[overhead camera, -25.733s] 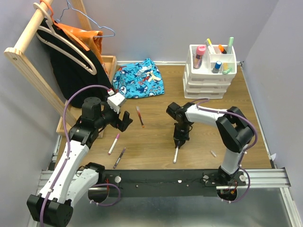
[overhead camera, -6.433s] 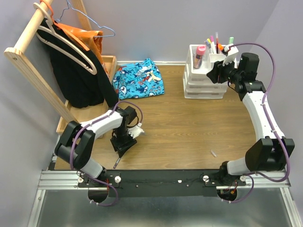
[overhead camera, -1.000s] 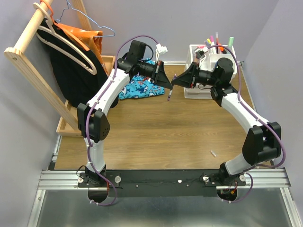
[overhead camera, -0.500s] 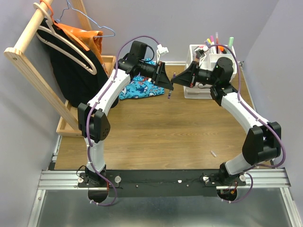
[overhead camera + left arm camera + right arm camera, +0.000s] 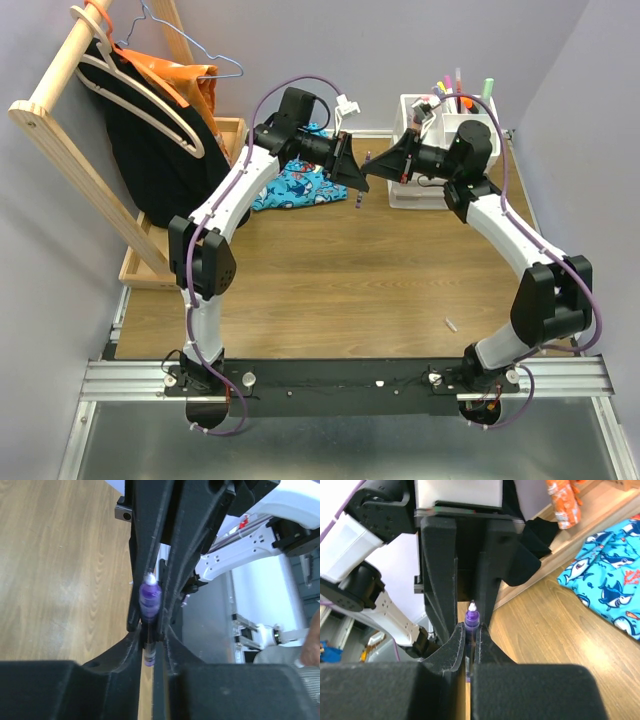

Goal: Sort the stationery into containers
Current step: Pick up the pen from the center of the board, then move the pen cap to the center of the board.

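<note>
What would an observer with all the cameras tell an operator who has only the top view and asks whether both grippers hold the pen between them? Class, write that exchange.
Operator: Has the left gripper got the pen?
Observer: Not quite; its wrist camera shows both fingers still closing on the thin barrel.
Operator: And the right gripper?
Observer: Its wrist camera shows its fingers closed on the barrel, beside the purple, white-tipped end.
</note>
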